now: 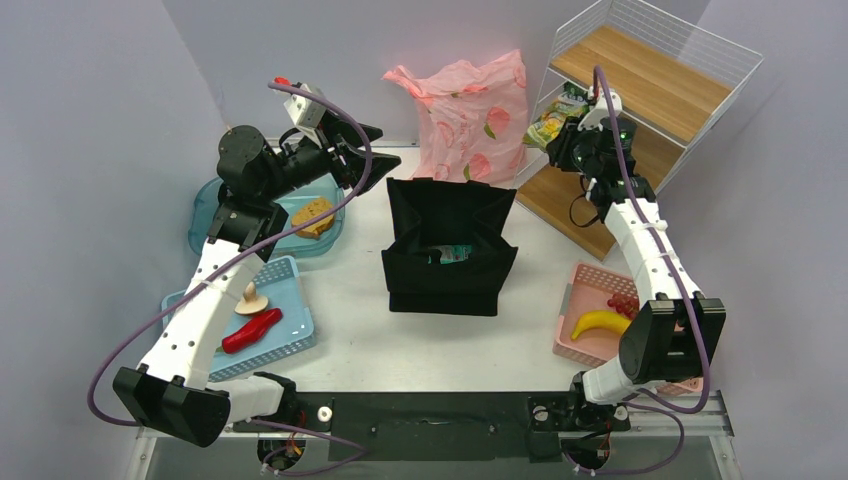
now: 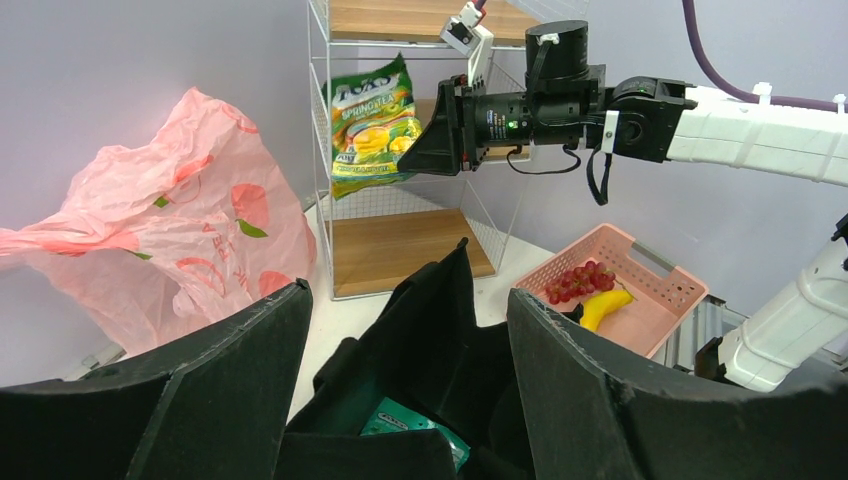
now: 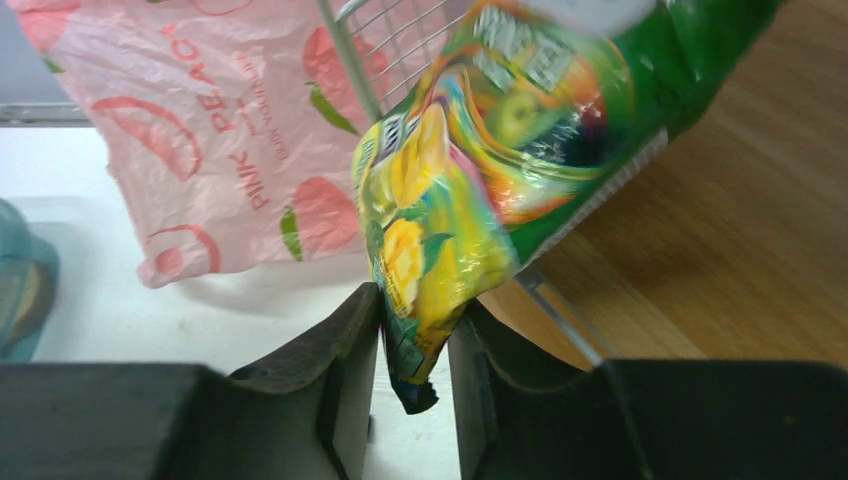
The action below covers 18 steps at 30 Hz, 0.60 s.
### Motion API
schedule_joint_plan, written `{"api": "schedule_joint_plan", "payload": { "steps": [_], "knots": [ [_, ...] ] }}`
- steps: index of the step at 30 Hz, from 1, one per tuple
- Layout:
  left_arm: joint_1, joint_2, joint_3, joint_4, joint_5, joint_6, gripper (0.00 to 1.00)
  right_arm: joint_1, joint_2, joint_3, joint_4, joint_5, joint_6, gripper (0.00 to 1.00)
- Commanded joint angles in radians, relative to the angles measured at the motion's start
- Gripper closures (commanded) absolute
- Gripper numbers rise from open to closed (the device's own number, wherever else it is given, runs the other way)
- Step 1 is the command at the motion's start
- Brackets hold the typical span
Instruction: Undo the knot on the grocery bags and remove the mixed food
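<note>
White table (image 1: 350,345): your left gripper (image 1: 370,155) stands wide open above the black tote (image 1: 445,215); your right gripper (image 3: 412,310) pinches the snack packet (image 3: 440,220) at the wire shelf (image 1: 650,85).

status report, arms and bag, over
Left gripper open, empty, above black tote. Right gripper shut on green snack packet at wire rack. Pink grocery bag at back, untouched, tote in front of it.

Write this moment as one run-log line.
right hand: shut on snack packet, at wire shelf | left hand: open, near black tote
</note>
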Motion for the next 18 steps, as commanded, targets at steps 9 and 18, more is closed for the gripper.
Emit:
{"api": "schedule_joint_plan", "payload": {
  "steps": [9,18],
  "knots": [
    [0.005,-0.008,0.001,0.046,0.006,-0.016,0.30,-0.017,-0.006,0.075,0.084,0.166,-0.049,0.63],
    [0.005,-0.013,-0.009,0.052,0.010,-0.014,0.30,-0.016,-0.043,0.040,0.062,0.177,-0.064,0.31]
  ]
}}
